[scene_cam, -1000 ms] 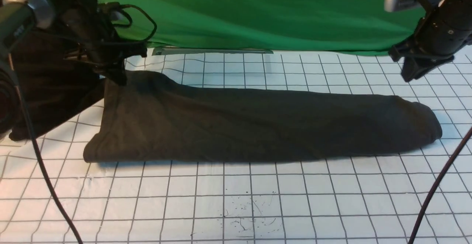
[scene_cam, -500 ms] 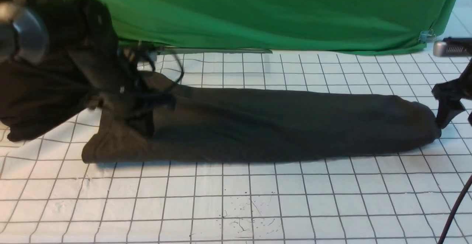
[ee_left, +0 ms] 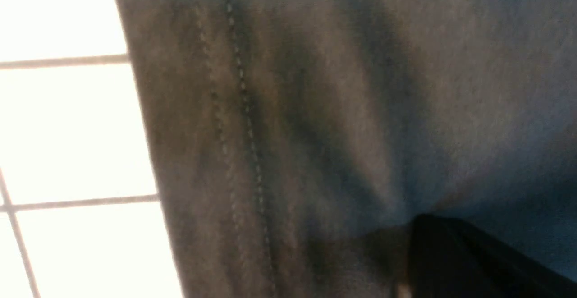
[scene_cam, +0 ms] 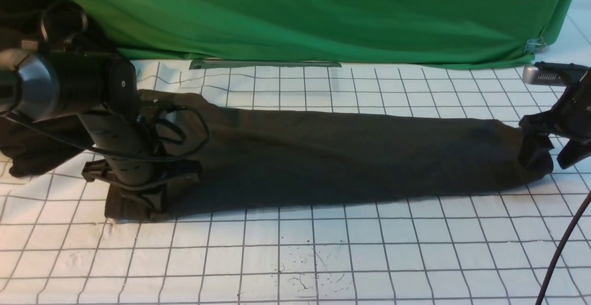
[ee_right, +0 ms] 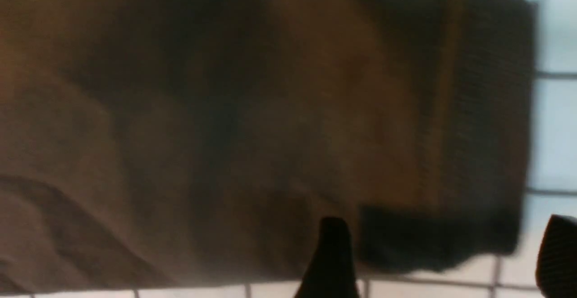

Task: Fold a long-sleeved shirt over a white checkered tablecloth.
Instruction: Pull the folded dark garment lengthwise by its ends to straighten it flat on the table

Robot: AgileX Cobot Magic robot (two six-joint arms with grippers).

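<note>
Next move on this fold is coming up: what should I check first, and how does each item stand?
1. The long-sleeved shirt lies as one long strip on the white checkered tablecloth: ok.
2. The left gripper is down at the strip's left near corner: ok.
3. The left gripper is closed on the fabric: ok.
4. The right gripper straddles the strip's right end: ok.
5. The right gripper holds that end: not ok, the jaws stand apart.
6. The right arm's cable is off the shirt: ok.
</note>
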